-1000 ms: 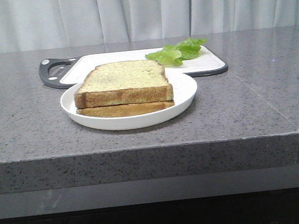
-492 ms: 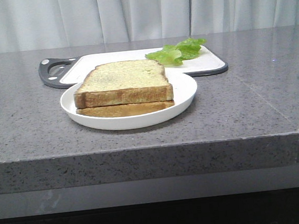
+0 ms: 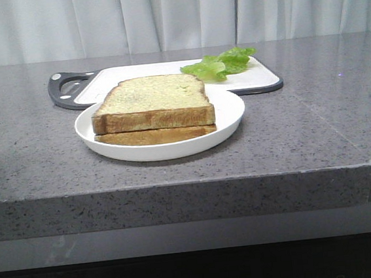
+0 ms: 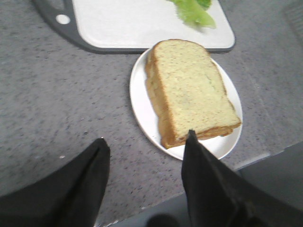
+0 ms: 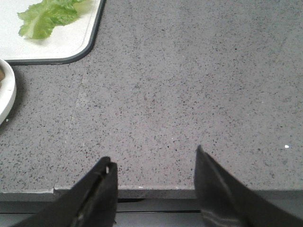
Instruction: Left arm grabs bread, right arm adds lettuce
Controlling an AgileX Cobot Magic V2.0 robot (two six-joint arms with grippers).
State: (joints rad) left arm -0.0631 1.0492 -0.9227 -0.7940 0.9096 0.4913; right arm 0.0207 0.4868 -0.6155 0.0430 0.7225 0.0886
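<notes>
Nothing started yet: bread not grabbed, lettuce not placed.

My left gripper [image 4: 144,165] has its fingers apart and empty, hanging over the near counter [image 3: 36,160] edge, short of the plate [image 3: 229,118]. The bread [image 3: 155,99] sits on top of a thinner slice [image 3: 156,136] on that plate, untouched. My right gripper [image 5: 154,177] is also spread and empty, over bare counter well right of the plate. The lettuce [image 3: 221,63] lies on the far right end of the cutting board [image 3: 139,71]. Both steps left, as I judge it.
</notes>
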